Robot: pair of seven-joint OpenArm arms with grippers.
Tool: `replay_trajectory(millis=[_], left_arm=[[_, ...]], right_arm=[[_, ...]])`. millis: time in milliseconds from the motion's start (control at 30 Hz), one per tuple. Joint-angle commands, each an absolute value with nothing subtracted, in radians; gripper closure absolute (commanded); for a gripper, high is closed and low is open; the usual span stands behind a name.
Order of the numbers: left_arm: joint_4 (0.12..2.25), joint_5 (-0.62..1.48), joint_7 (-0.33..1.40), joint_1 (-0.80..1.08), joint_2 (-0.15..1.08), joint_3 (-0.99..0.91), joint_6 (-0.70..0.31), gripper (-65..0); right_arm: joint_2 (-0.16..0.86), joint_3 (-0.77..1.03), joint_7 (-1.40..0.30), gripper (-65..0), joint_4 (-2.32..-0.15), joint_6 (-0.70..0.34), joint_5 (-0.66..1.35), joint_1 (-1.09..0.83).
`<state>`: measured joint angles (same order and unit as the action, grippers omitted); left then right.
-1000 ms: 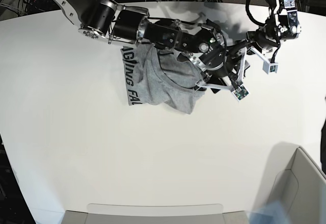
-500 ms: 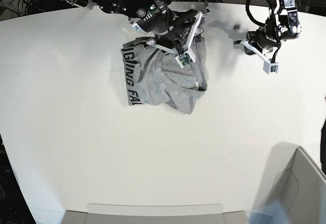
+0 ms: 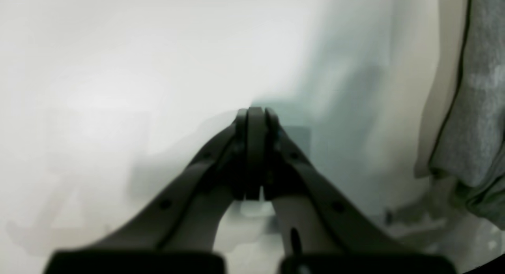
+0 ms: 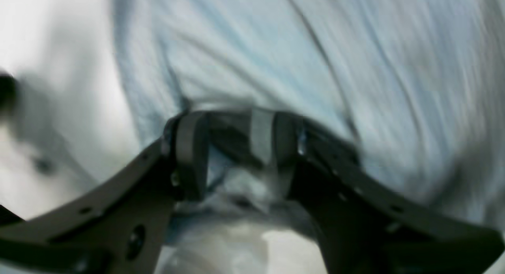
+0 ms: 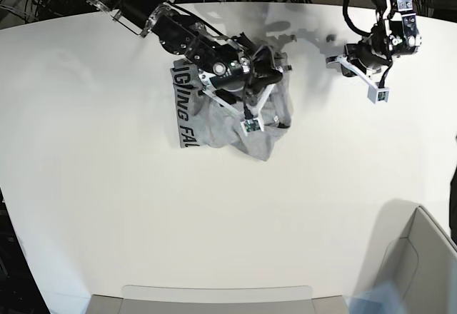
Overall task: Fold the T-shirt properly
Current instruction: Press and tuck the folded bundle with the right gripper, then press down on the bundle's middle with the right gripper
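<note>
While the right gripper (image 4: 236,155) hangs with its jaws parted over pale grey cloth, a crumpled bit of fabric lies between the pads, though the blur hides whether they pinch it; I judge it released, or only about to close; around it the grey garment (image 5: 235,118) lies bunched near the far middle of the white tabletop (image 5: 107,214), with a band of black lettering (image 5: 184,110) along one edge, so whether this is the T-shirt itself I cannot tell. The left gripper (image 3: 255,120) is clenched on nothing, hovering over bare tabletop well apart from the garment, whose grey edge shows at the side of its view. The step in hand looks like seeking a grasp to spread the heap; next, the right gripper needs to close on a hem or corner, and the left must come across to take the opposite edge.
</note>
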<state>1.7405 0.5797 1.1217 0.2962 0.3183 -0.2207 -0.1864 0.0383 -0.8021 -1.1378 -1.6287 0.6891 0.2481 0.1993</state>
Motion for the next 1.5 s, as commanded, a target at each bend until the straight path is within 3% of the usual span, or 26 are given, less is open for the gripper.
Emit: replay_trajectory(millis=[0,267,367,600,833,1267,1333,1467], left_arm=[[1.756,0.588,1.109,0.294,0.329,-0.223,-0.188,0.0],[1.756,0.588,1.109,0.308,0.329,-0.226,-0.188,0.0],[1.756,0.588,1.109,0.309,0.329,-0.229,-0.188,0.0],[1.755,0.588,1.109,0.308,0.329,-0.223,-0.188,0.0],[1.741,0.588,1.109,0.302,0.329,-0.223,-0.188,0.0],[1.667,0.588,1.109,0.300,0.329,-0.223,-0.188,0.0],[1.667,0.588,1.109,0.300,0.329,-0.223,-0.188,0.0],[1.667,0.588,1.109,0.298,0.329,-0.223,-0.188,0.0]], right_arm=[[0.016,-0.802,-1.110,-27.7,-1.650,0.698,0.248,0.223],[-0.018,-0.886,-1.036,-27.7,-1.655,0.662,0.237,0.278],[-0.008,-0.885,-1.043,-27.7,-1.701,0.684,0.136,0.248],[0.008,-0.857,-1.288,-27.7,-1.813,0.698,-0.136,0.222],[0.019,-0.693,-1.299,-27.7,-1.755,0.656,-0.139,0.220],[-0.005,-0.717,-1.156,-27.5,-1.492,0.625,-0.139,0.272],[-0.007,-0.736,-1.150,-25.1,-1.480,0.625,-0.139,0.289],[-0.007,-0.780,-1.148,-10.9,-1.477,0.625,-0.136,0.329]])
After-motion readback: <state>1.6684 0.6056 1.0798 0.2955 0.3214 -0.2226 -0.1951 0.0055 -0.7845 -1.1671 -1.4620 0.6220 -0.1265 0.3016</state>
